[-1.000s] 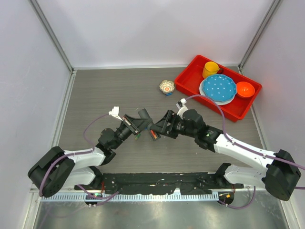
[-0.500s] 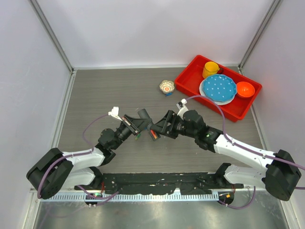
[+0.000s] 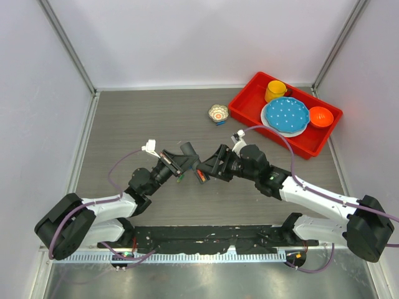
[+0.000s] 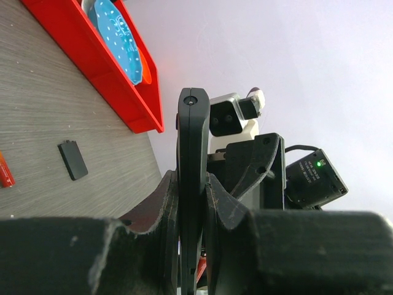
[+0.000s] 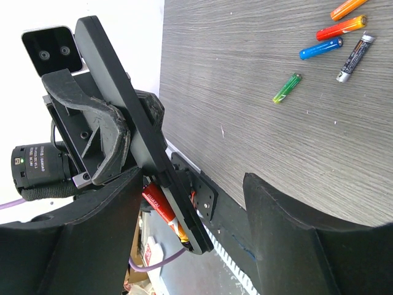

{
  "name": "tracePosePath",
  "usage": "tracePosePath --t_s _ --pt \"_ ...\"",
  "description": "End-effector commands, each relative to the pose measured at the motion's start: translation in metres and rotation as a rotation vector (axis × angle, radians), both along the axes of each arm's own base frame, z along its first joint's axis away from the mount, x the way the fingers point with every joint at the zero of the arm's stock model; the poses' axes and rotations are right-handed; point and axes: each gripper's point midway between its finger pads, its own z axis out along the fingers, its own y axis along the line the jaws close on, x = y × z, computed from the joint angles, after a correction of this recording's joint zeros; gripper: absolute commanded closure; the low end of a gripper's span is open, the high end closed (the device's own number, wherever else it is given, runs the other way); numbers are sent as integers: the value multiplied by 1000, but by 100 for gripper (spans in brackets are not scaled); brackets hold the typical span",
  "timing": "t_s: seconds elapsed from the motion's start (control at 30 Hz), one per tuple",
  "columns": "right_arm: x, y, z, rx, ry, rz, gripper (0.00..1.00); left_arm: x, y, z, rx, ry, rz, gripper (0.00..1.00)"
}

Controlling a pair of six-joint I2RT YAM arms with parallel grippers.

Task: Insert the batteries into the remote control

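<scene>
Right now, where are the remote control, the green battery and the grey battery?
remote control [image 5: 107, 61], right wrist view, upper end of bar.
green battery [image 5: 287, 88], right wrist view, mid-body.
grey battery [image 5: 354, 57], right wrist view, mid-body.

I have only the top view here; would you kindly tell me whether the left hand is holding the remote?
Observer: Yes; its wrist view shows the left hand shut on the remote, seen edge-on.
Operator: Thank you. Is a battery in it yet?
Observer: The right wrist view shows a red battery lying along the remote's lower end; whether it is seated, I cannot tell.
Operator: Are any batteries loose on the table?
Observer: Five loose batteries lie on the table in that view.
</scene>
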Motion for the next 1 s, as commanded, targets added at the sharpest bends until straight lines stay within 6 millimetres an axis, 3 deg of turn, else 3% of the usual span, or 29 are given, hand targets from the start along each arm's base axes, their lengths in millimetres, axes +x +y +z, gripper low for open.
tracePosePath --t_s 0.0,0.43,0.7,0.97 --pt "-9 -4 -11 -23 23 22 30 2 6 61 -126 -143 37 100" --pt "-11 -4 -17 -28 34 33 31 10 10 68 -141 -142 78 100" --pt "-12 -4 -21 -34 44 35 37 10 9 71 -146 -142 77 100" --pt "-13 -4 -25 -34 48 35 50 10 9 73 -153 -141 74 100"
